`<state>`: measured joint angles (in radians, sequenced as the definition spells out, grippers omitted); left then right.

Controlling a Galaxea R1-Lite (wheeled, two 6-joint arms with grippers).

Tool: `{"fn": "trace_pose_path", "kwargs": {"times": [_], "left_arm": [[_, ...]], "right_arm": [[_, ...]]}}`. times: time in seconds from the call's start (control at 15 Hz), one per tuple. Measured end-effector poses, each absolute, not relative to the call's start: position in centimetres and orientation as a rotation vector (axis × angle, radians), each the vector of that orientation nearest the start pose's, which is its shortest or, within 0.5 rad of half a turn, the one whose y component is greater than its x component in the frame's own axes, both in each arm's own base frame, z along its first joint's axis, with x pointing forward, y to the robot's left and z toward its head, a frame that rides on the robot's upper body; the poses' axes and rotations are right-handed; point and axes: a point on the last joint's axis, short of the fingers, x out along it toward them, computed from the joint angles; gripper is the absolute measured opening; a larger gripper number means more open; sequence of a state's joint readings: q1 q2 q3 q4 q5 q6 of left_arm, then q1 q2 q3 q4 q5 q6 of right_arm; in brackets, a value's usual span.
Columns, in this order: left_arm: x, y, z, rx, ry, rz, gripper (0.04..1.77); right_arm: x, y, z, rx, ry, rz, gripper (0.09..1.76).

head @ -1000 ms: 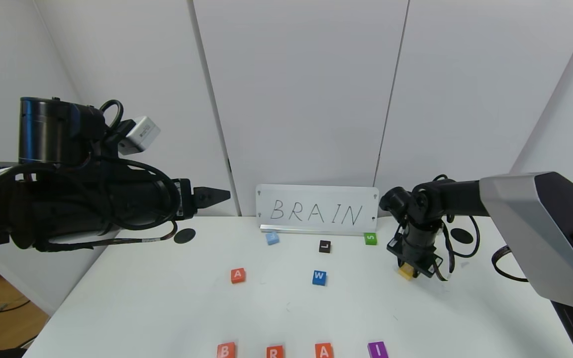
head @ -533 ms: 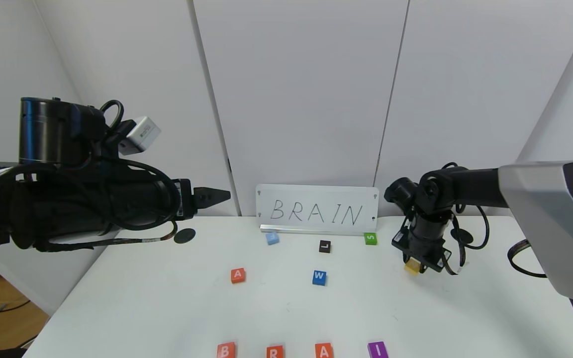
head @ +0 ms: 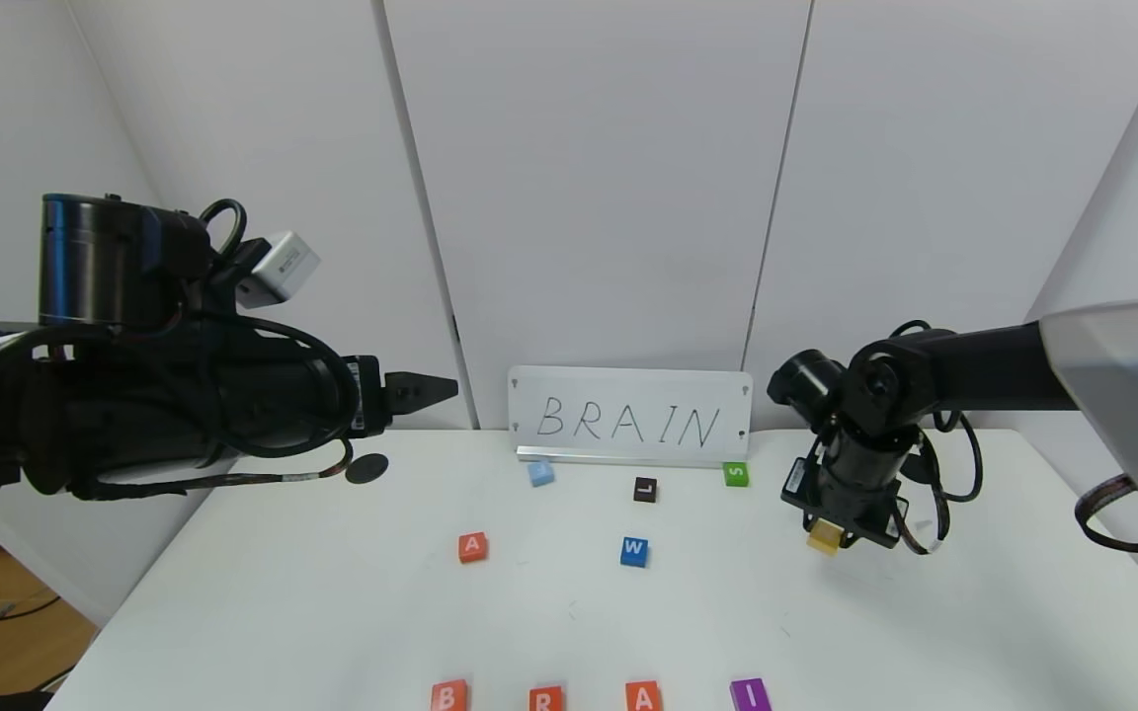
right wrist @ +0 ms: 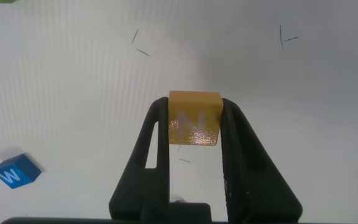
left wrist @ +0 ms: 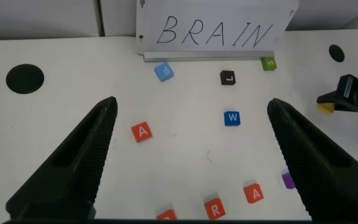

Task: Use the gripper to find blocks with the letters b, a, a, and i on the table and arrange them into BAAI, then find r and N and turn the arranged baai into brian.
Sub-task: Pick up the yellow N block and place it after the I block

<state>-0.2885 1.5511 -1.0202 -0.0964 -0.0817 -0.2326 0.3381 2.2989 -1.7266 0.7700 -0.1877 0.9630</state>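
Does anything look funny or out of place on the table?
One thing: a spare orange-red A block sits alone mid-table, away from the front row B, R, A, I. The row has no last letter yet; the right gripper holds the yellow N block above the table.
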Motion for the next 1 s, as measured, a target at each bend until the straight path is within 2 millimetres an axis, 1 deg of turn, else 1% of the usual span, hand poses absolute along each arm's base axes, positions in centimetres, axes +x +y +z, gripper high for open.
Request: {"fn": "trace_pose_path", "kwargs": {"times": [0.2, 0.33, 0.47, 0.6, 0.73, 1.0], "left_arm": [[26.4, -8.0, 23.3, -0.181, 0.477, -0.314, 1.72], [26.4, -8.0, 23.3, -0.181, 0.478, -0.314, 1.72], [26.4, -8.0, 23.3, -0.181, 0.478, -0.314, 1.72], [26.4, -8.0, 23.2, -0.181, 0.479, -0.314, 1.72], [26.5, -8.1, 23.2, -0.181, 0.48, -0.313, 1.72], [26.6, -8.0, 23.2, -0.181, 0.481, -0.312, 1.72]], "right_arm": [[37.2, 13.5, 9.0, 0.422, 1.16, -0.36, 0.54], [35.4, 13.7, 9.0, 0.331, 1.152, -0.255, 0.54], [33.7, 13.9, 9.3, 0.262, 1.178, -0.159, 0.54], [32.5, 13.8, 9.6, 0.215, 1.212, -0.068, 0.54], [31.6, 13.5, 9.7, 0.16, 1.232, -0.014, 0.54], [29.9, 12.8, 9.1, 0.063, 1.264, 0.039, 0.54]]}}
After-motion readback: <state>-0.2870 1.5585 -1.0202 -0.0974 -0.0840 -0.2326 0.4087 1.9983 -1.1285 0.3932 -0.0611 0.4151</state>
